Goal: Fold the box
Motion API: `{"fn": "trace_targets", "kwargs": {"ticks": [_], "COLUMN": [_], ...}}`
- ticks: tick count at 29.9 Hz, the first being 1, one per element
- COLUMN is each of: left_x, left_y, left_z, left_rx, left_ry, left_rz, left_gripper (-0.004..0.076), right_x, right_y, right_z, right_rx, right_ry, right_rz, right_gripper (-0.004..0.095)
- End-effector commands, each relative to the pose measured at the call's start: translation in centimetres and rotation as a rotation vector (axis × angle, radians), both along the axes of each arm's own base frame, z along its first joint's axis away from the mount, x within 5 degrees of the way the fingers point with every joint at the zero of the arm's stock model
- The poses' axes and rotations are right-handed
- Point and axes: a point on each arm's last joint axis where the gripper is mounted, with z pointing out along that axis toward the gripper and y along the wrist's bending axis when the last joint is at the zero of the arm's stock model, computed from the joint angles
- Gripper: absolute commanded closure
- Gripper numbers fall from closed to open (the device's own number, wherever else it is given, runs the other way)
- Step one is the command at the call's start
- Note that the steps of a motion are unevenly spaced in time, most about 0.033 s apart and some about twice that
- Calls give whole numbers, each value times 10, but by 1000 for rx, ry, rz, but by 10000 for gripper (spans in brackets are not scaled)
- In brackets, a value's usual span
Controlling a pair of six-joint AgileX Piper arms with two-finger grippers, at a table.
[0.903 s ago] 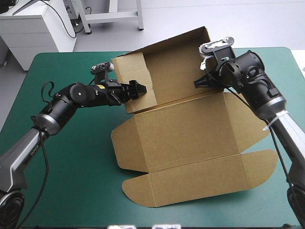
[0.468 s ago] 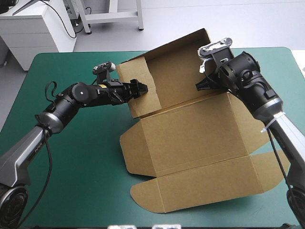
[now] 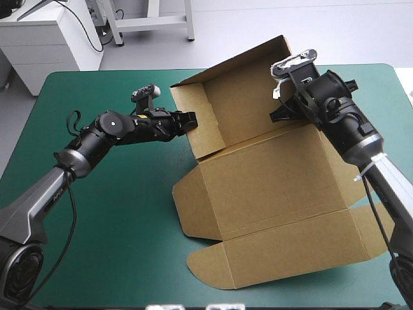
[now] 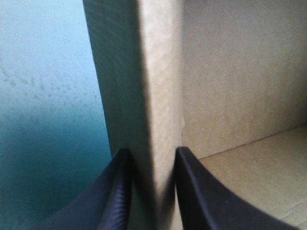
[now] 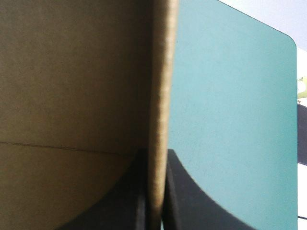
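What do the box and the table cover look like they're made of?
The box: brown cardboard, matte, unprinted; its cut edge shows thickness and the panels bend at scored creases. The teal-green cover: a matte mat, maybe rubber or fabric; the look leaves that open.

With the left arm [image 3: 110, 126], reaches in from the near left corner of the bench [image 3: 97, 226], bends at the elbow and runs nearly level toward the right. Closes the left jaws, still about a third open, one black finger [image 4: 115, 196] on each face of the raised wall at the far left of the box [image 3: 271, 181]. With the right arm [image 3: 342, 123], rises from the near right edge toward the far side, wrist turned left. Pinches the right jaws tighter, fingers [image 5: 187, 201] against both faces of the raised board at the far right.
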Motion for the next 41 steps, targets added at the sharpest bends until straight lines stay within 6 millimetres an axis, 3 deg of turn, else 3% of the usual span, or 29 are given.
{"fn": "trace_targets", "kwargs": {"ticks": [1,3,15,19,24,32,41], "left_x": [-4,-3,-6,-7,-7,8,19], "left_y": [-5,-6,-6,-3,-1,-7,-27], "left_z": [20,17,20,32,54,43,17], "left_rx": [-79,-79,-80,38,328,505,556], "left_ry": [-21,-11,25,30,35,257,348], "left_rz": [-14,-17,-22,-45,-55,-153,-153], "left_gripper": [601,722,732,732,732,732,732], "right_x": [-11,-11,-13,-10,1,12,23], "right_y": [-2,-2,2,2,1,8,13], "right_z": [29,28,22,17,-3,-28,-71], "right_rx": [53,54,173,243,293,297,286], "right_ry": [-125,-122,-63,-19,107,225,354], "right_rz": [34,33,-14,-19,-56,-102,-143], "right_gripper": [922,922,922,922,922,922,922]}}
